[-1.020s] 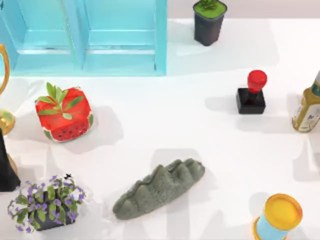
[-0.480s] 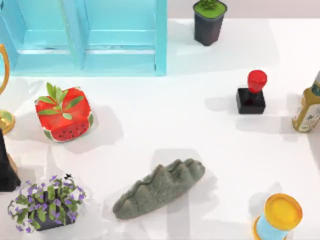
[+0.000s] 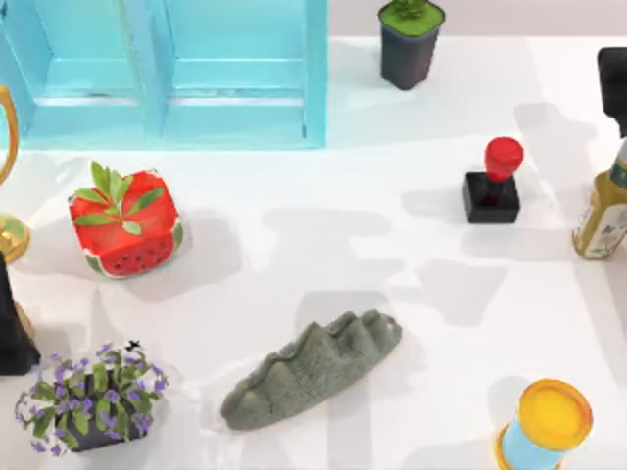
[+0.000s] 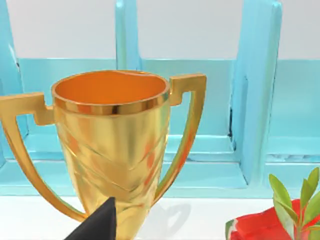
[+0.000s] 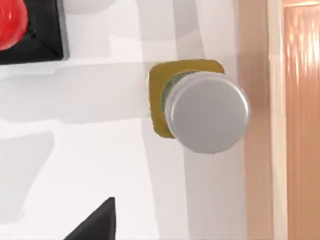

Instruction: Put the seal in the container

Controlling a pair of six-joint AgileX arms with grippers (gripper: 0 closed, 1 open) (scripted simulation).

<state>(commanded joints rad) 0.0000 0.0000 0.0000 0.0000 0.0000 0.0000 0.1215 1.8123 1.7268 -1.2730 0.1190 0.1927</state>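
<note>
Seal (image 3: 493, 183) stands untouched — right gripper (image 3: 613, 86) is placed up beside it, over bottle (image 5: 206, 110), for approach; finger state can't be told.

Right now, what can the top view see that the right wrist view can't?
Top view alone: the blue container, the watermelon cube, the purple flower pot, the green rock, the dark pot with a green plant, the yellow-lidded can and part of the gold trophy.

Right wrist view alone: the bottle's silver cap seen from straight above, and the table's wooden edge.

Both: the seal standing on the white table, and the bottle beside it.
</note>
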